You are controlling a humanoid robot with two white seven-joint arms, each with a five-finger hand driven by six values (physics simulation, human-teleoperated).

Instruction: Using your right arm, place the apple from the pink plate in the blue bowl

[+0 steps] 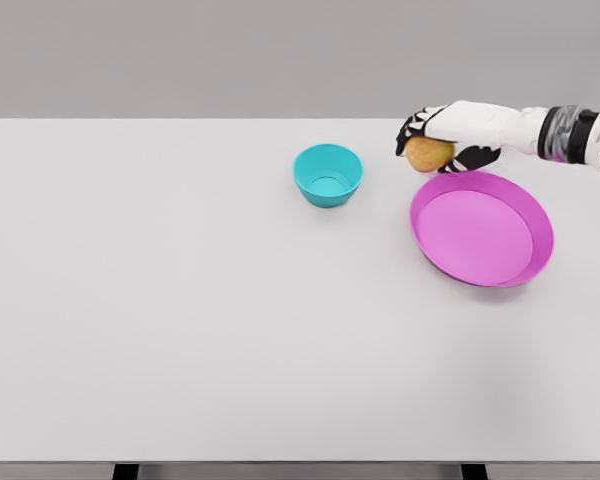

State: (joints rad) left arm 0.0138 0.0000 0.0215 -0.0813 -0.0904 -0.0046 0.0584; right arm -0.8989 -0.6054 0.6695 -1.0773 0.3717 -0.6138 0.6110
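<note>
Apple [427, 154]: clasped in your right hand [442, 140], fingers curled around it, held above the pink plate's [525, 262] far rim. Blue bowl [328, 175]: on the desk [180, 320], left of hand; carry leftward.

Bright, even, diffuse light; only faint soft shadows lie on the desk [180, 330] under the bowl [328, 175] and plate [482, 228]. The render looks slightly soft, without glare.
</note>
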